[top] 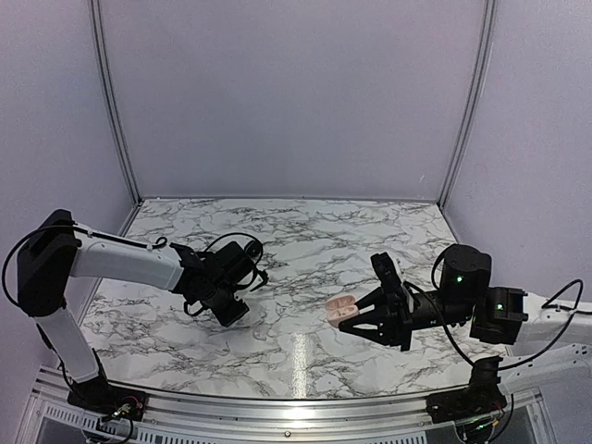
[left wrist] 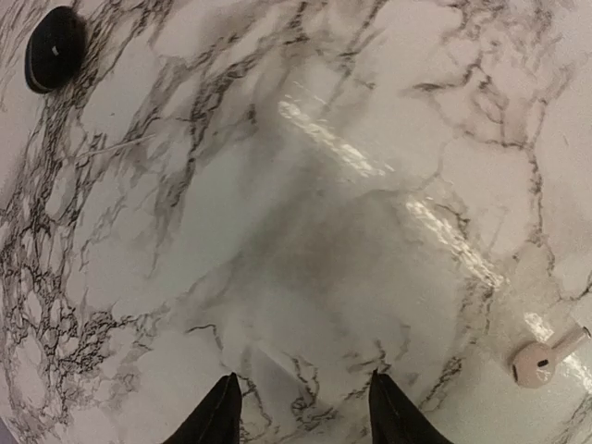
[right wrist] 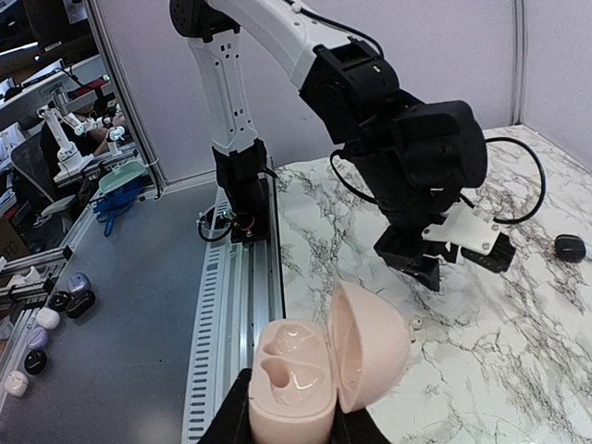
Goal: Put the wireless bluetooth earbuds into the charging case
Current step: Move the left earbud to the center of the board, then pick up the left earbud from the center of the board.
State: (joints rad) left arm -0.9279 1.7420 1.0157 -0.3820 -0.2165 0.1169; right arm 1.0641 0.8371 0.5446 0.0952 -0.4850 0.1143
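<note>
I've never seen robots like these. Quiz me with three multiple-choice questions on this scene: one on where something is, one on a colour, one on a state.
1. Where is the charging case?
A) in the right tool
B) on the floor
C) hanging on the back wall

2. What colour is the earbud lying on the marble table?
A) black
B) pale pink
C) blue

3. How is the case's lid?
A) shut
B) open
C) missing

Answers:
1 A: the right tool's fingers clamp its base.
2 B: it matches the case's pink.
3 B: it stands tilted back, baring the wells.
</note>
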